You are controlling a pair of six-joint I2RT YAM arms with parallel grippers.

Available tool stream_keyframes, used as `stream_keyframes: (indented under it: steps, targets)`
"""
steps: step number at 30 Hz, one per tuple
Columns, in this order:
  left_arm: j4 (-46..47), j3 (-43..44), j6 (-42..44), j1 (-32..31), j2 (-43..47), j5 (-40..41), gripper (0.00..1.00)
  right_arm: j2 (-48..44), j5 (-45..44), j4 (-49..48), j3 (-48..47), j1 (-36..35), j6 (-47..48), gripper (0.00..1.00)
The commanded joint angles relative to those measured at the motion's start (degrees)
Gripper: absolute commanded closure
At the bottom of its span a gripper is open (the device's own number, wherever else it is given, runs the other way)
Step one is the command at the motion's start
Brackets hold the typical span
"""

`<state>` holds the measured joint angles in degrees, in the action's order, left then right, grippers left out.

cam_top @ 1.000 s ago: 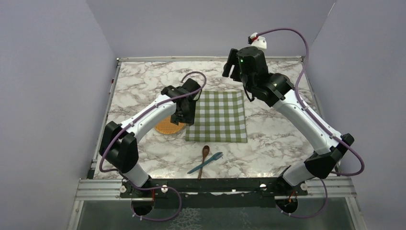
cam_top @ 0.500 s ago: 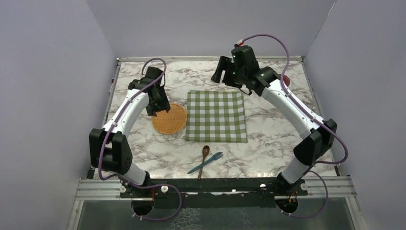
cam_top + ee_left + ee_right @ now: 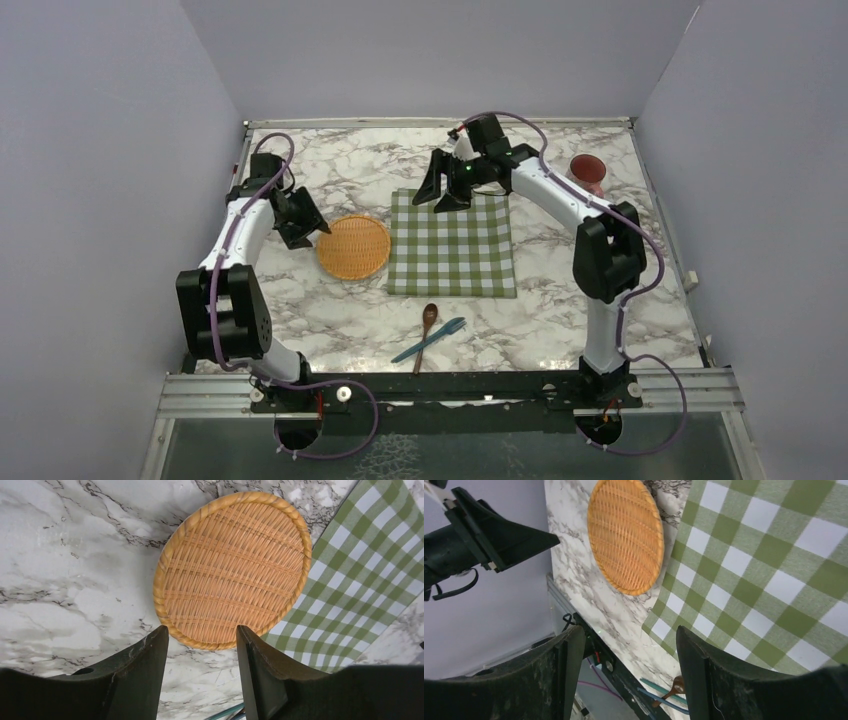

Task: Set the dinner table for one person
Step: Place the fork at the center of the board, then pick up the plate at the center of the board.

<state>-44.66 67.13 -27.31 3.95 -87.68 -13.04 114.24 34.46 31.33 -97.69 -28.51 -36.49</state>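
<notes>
With both jaws empty, the left gripper (image 3: 200,630) half open and the right gripper (image 3: 443,197) wide, the round woven wicker plate (image 3: 354,246) on the white marble dinner table (image 3: 560,290), touching the green-and-white checked cloth (image 3: 455,245), probably wants a square pinch on its rim.

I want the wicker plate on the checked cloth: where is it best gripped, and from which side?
I'd pinch the wicker plate by its braided rim, on the side away from the checked cloth, left hand coming from above. It lies flat, so only the rim gives an edge.
</notes>
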Motion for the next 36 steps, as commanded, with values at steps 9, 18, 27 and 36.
stream_keyframes:
  steps: [9, 18, 27, 36]
  targets:
    - [14.4, -7.5, 2.4, 6.6, -0.1, -17.2, 0.46, 8.4, 16.7, -2.8, -3.7, -0.1, 6.1, 0.26]
    - [14.5, -7.8, 5.8, 8.4, -2.3, -13.2, 0.47, 14.9, 18.4, -0.7, -8.3, -0.1, 6.6, 0.26]
    - [15.0, -7.2, 6.6, 8.8, -6.8, -9.8, 0.44, 20.2, 18.9, 2.5, -13.4, -1.0, 8.1, 0.27]
    - [15.8, -6.4, 6.4, 8.9, -9.1, -10.8, 0.45, 24.6, 18.8, 4.6, -15.7, -3.2, 8.8, 0.30]
